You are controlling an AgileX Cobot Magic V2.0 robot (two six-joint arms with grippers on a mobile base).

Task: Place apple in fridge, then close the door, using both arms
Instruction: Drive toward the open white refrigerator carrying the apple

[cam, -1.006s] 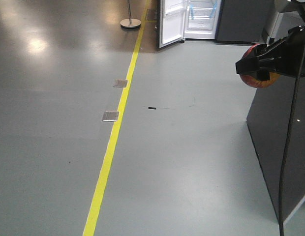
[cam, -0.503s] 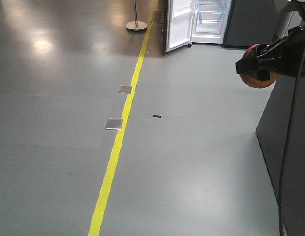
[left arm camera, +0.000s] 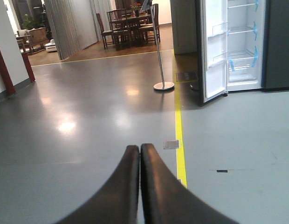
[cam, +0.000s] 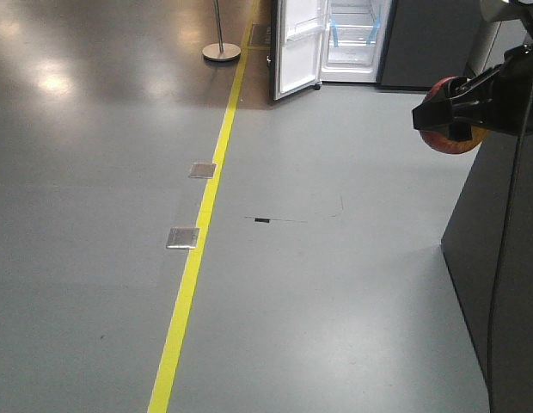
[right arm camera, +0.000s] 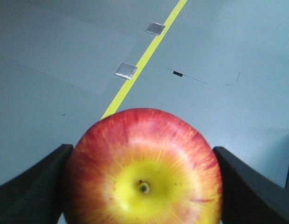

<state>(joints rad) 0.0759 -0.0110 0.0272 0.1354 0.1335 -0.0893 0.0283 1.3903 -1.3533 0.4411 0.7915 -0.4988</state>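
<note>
Right pincer (right arm camera: 144,186) with apple (cam: 449,142) beside cabinet (cam: 473,258)

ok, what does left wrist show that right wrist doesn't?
Only left wrist: the tall dark grey fridge with its white-lined door open, a metal stanchion pole on a round base, a wooden dining table with chairs, and the black left pincer, shut and empty.
Only right wrist: the shiny red-and-yellow apple gripped in the black right pincer, and the nearer square metal floor plate.
Both: the yellow floor line, the farther floor plate, a small black floor mark.
</note>
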